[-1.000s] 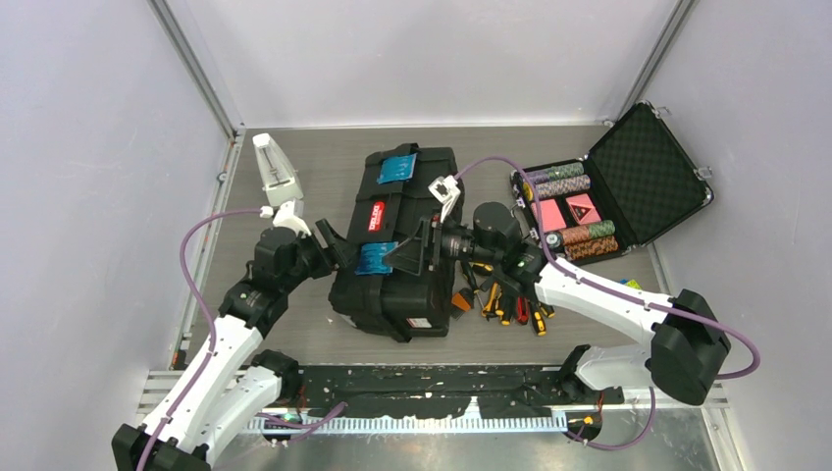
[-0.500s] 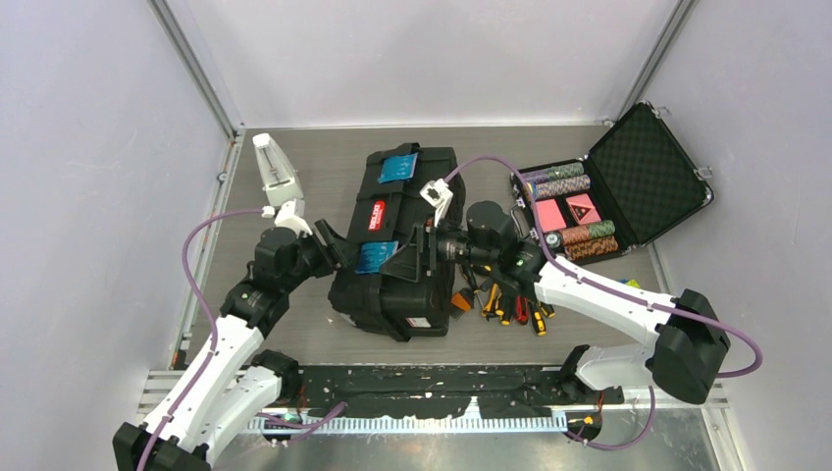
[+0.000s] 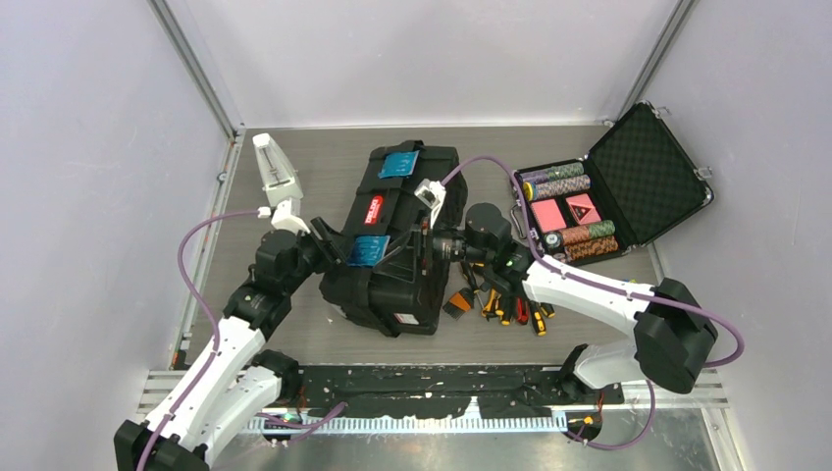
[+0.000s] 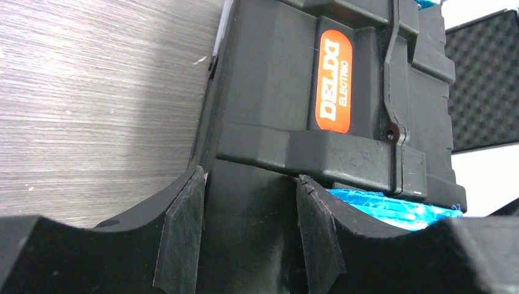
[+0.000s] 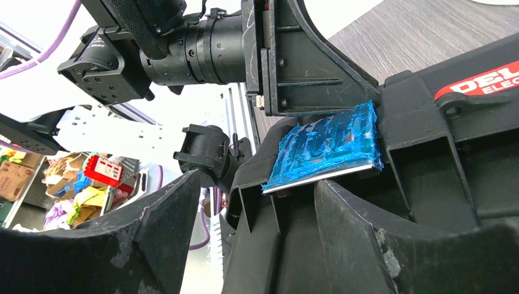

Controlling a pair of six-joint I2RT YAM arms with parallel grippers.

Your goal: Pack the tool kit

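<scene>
Our left gripper [image 4: 250, 179] has its fingers [image 4: 180, 233] on either side of a black ridge at the near end of the toolbox [image 3: 388, 294]. The ridge fills the space between the pads, and we cannot tell whether they press on it or only bracket it. Just beyond this gripper on the toolbox are the near blue latch [image 4: 392, 208] and the handle's orange-red label [image 4: 333, 82].

Our right gripper [image 5: 257, 184] comes at the toolbox from the opposite side with its jaws apart. They straddle the toolbox's edge below that same latch, and a gap shows between one finger and the plastic, so nothing is clamped.

From above, both grippers meet at the near half of the toolbox, the left one at its left flank and the right one at its right flank. The toolbox lies skewed on the grey table [image 3: 294, 324], and its second blue latch [image 3: 399, 164] is at the far end.

Just right of the toolbox's near corner, a heap of yellow- and orange-handled screwdrivers [image 3: 505, 306] lies on the table, outside the toolbox. Farther right of the toolbox is an open foam-lined case [image 3: 643, 162] holding poker chips. Left of the toolbox's far end lies a white tapered object [image 3: 275, 172].
</scene>
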